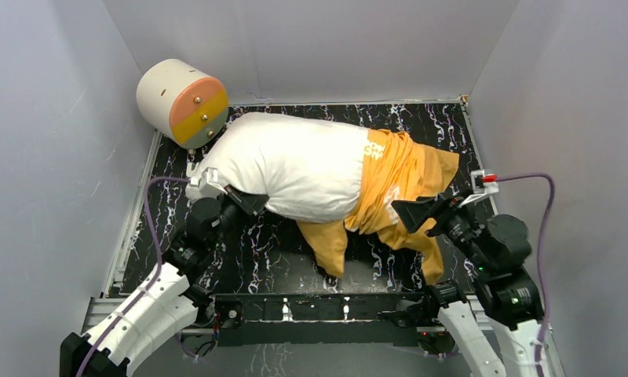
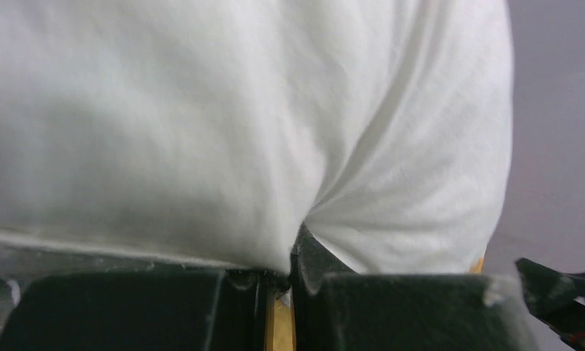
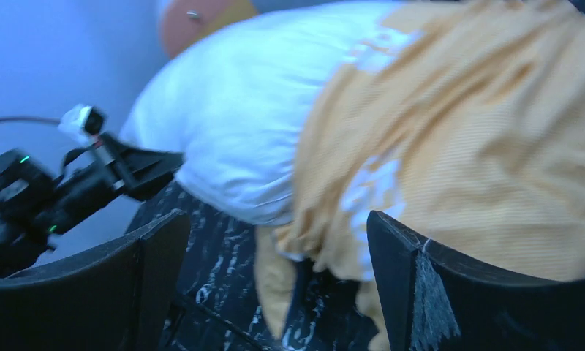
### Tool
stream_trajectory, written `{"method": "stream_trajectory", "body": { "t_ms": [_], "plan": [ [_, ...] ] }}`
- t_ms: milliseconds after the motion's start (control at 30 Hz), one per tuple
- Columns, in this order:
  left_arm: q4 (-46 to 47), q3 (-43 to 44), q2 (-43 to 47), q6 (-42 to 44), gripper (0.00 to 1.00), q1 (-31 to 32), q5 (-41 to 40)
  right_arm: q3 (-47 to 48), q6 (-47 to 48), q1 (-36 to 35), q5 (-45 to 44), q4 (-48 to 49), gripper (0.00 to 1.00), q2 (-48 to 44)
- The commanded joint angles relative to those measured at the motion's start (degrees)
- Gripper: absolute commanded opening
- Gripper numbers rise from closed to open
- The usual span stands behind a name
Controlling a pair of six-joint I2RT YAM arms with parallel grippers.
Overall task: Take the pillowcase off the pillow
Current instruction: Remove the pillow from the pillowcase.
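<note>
The plump white pillow (image 1: 295, 161) lies across the black table, and its left two thirds are bare. The orange-yellow pillowcase (image 1: 397, 181) is bunched round the pillow's right end, with loose flaps trailing onto the table towards the front. My left gripper (image 1: 248, 203) is at the pillow's near left edge, shut on a pinch of white pillow fabric. In the left wrist view the pillow (image 2: 202, 131) fills the frame above the closed left gripper (image 2: 293, 270). My right gripper (image 1: 417, 214) stands open above the pillowcase (image 3: 480, 146), holding nothing. The right gripper (image 3: 275, 285) frames a hanging flap and the pillow (image 3: 253, 124).
A cream cylinder with an orange-yellow end (image 1: 181, 100) leans in the back left corner, touching the pillow's far left end. Grey walls close in the black marbled table (image 1: 264, 251) on three sides. The left arm (image 3: 55, 197) shows in the right wrist view.
</note>
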State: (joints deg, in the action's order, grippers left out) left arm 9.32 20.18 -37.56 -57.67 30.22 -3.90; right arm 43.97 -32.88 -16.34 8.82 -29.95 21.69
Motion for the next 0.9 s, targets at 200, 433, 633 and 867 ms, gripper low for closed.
{"method": "stream_trajectory", "body": {
  "t_ms": [200,433,633,867],
  "plan": [
    [-6.7,26.9,-11.2,12.7,0.0,1.2,3.8,3.3,6.7,-0.4,30.5,5.1,0.91,12.1],
    [-7.7,34.9,-17.5,13.8,0.0,2.5,2.6,2.1,5.6,-1.0,18.4,1.0,0.98,19.3],
    [-11.1,42.4,-23.4,15.4,0.0,3.4,2.8,-5.4,-1.5,-13.3,8.4,16.5,0.99,23.8],
    [-15.1,47.4,-24.7,19.4,0.0,4.3,1.4,-10.4,3.1,-36.0,-35.7,34.3,0.71,30.3]
  ]
}}
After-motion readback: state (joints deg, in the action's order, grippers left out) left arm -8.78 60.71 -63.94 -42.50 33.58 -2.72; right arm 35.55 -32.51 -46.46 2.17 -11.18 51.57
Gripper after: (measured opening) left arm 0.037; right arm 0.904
